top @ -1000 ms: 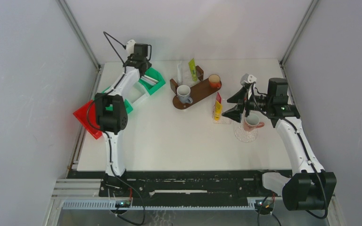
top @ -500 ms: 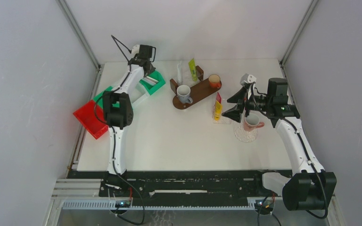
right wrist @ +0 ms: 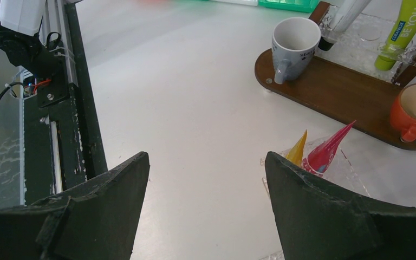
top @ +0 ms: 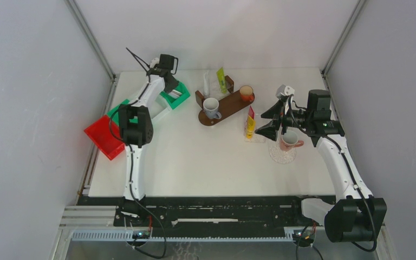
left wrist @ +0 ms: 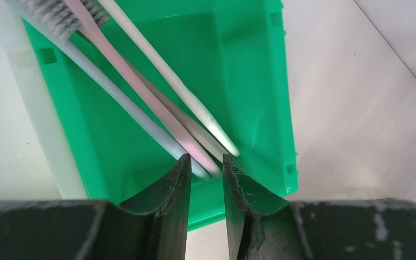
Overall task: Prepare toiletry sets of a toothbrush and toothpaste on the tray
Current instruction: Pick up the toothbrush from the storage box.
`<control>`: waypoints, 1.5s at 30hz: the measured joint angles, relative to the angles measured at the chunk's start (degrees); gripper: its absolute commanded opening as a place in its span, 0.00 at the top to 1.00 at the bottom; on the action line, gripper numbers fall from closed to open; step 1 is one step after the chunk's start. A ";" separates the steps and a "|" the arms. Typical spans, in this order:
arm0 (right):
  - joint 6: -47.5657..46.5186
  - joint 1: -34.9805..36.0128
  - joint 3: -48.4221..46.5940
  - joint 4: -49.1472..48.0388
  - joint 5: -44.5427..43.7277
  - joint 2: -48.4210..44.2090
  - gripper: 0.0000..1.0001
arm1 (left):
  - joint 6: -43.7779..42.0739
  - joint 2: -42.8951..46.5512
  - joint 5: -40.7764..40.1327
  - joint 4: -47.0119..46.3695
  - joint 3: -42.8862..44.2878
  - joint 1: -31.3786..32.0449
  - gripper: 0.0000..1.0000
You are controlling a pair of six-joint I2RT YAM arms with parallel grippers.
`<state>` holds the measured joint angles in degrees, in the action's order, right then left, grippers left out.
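Observation:
In the left wrist view, several toothbrushes lie slanted in a green bin (left wrist: 238, 81): a white one (left wrist: 162, 70), a pink one (left wrist: 141, 89) and a grey-blue one (left wrist: 114, 97). My left gripper (left wrist: 206, 158) is poised just above the handle ends of the pink and grey-blue ones, with nothing between its fingers yet. Seen from above, this gripper (top: 169, 82) reaches into the bin (top: 177, 93). The brown tray (top: 228, 106) carries a grey mug (top: 212, 107), an orange mug (top: 246, 93) and a green-yellow toothpaste tube (top: 221, 79). My right gripper (top: 264, 123) hangs open and empty beside red-yellow tubes (top: 250, 123).
A pink mug (top: 288, 141) stands on a glass saucer (top: 280, 156) under my right wrist. A red bin (top: 102, 138) and another green bin (top: 143, 120) sit at the table's left edge. The red tube (right wrist: 327, 151) and yellow tube (right wrist: 298, 149) stand in a clear holder.
My left arm has lowered its gripper into the green bin, and its jaws have narrowed. The right arm has not moved.

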<state>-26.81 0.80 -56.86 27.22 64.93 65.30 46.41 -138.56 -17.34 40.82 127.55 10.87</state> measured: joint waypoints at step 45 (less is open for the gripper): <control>-0.04 0.00 0.00 0.00 -0.20 0.00 0.14 | 7.65 -2.95 6.25 0.59 0.11 -2.69 0.84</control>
<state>-26.85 0.80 -56.86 27.22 64.73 65.30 54.06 -141.51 -11.09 41.41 127.66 8.19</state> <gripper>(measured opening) 0.859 0.215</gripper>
